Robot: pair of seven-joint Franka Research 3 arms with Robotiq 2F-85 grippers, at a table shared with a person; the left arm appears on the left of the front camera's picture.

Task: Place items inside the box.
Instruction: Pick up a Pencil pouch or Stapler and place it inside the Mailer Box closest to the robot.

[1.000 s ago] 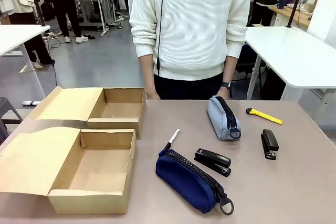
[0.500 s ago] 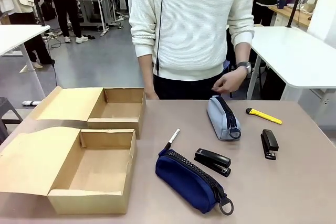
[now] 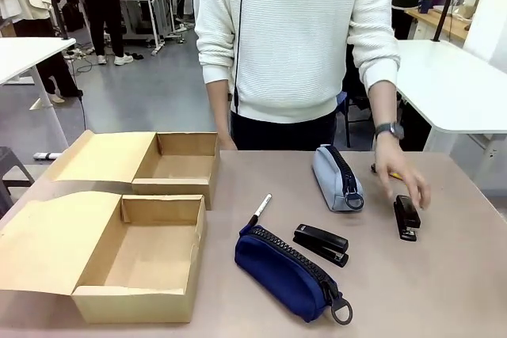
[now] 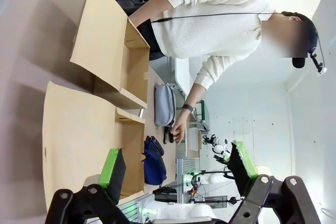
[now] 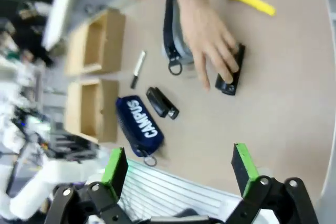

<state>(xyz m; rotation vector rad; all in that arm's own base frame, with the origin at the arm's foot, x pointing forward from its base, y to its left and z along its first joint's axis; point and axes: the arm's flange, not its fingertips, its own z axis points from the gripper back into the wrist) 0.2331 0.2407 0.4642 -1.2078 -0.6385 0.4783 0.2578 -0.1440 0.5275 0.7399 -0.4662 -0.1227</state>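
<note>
Left of the navy blue pouch (image 3: 289,272), the near box (image 3: 135,255) and the far box (image 3: 170,160) stay open and empty. The left tool (image 4: 177,165) hangs with its green pads wide apart, holding nothing. The change lies well to the right of the pouch. The person's hand (image 3: 400,178), a moment ago raised over the light grey pouch (image 3: 337,177), has come down on the second stapler (image 3: 406,217), fingers seemingly touching it, with the yellow knife (image 5: 251,2) just beyond. I judge that the person is starting the packing and that nothing is boxed yet. The slim pen (image 3: 257,211) lies just beside the navy pouch's far left end. That pouch is plump, with its zip shut along the top and a pull ring at its near end. Just right of it sits the black stapler (image 3: 321,244), closed flat. Beyond that, the grey pouch lies zip-up. The right tool (image 5: 178,166) is spread wide and empty above the desk (image 3: 444,290).
</note>
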